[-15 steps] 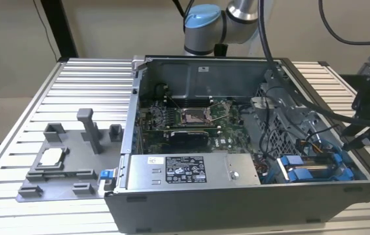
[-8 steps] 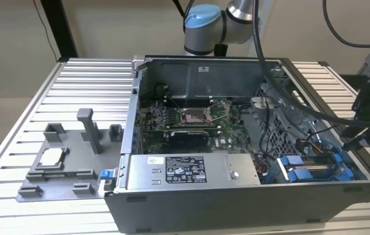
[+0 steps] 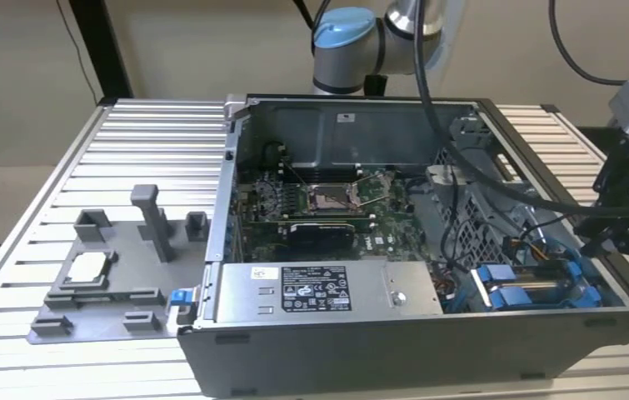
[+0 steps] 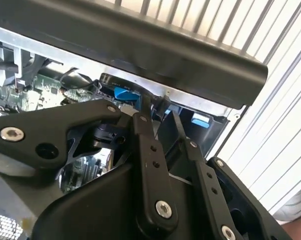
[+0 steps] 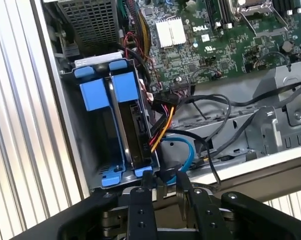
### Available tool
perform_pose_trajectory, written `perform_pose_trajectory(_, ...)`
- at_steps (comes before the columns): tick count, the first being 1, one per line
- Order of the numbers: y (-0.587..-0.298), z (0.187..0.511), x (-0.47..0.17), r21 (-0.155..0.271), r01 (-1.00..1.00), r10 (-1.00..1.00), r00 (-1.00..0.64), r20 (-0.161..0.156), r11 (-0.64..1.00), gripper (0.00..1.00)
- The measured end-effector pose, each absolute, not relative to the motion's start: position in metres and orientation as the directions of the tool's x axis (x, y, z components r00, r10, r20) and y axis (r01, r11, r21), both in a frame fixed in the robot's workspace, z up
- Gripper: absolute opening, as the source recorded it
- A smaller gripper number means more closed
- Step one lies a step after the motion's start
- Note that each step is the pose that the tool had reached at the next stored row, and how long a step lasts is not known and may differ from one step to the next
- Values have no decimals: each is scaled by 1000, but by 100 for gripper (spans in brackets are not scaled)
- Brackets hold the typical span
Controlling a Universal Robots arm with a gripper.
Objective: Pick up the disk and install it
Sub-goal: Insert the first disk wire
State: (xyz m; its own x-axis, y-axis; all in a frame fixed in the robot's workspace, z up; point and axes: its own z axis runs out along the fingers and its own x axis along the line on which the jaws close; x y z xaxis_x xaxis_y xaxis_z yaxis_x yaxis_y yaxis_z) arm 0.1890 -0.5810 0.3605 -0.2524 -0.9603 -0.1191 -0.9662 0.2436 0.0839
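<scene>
Close up, in the first wrist view the black gripper (image 5: 163, 187) hangs with jaws nearly together, gripping nothing, just above the case rim. Beyond it, one silver-grey disk (image 5: 133, 127) in its blue plastic bracket stands seated in the drive cage of the open grey computer case (image 3: 426, 333), on the slatted metal desk (image 3: 137, 142).

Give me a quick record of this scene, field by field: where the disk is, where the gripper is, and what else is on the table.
disk: standing on edge in the blue-bracketed bay of the computer case
gripper: just outside the case wall beside that bay, holding nothing
case: lid off, circuit board exposed
power supply: along the case's near side
grey fixture: on the slatted table, at the exterior view's left
</scene>
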Motion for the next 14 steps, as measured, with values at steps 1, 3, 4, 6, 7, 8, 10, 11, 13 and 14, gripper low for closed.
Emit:
perform_pose_trajectory(1,-581,360,189,84,-966,-960,-255,-119,246,100)
perform_pose_trajectory(3,-581,360,189,84,-965,-959,-256,-119,247,100)
perform_pose_trajectory(4,-581,360,189,84,-965,-959,-256,-119,247,100)
perform_pose_trajectory(6,-581,360,189,84,-965,-959,-256,-119,247,100)
perform_pose_trajectory(7,-581,360,189,84,-965,-959,-256,-119,247,0)
perform_pose_trajectory(8,-581,360,189,84,-965,-959,-256,-119,247,0)
perform_pose_trajectory(10,-581,360,189,84,-965,-959,-256,-119,247,0)
perform_pose_trajectory(11,-581,360,189,84,-965,-959,-256,-119,248,0)
perform_pose_trajectory(13,-581,360,184,84,-965,-959,-256,-119,247,0)
perform_pose_trajectory(14,-581,360,179,83,-965,-959,-256,-119,247,0)
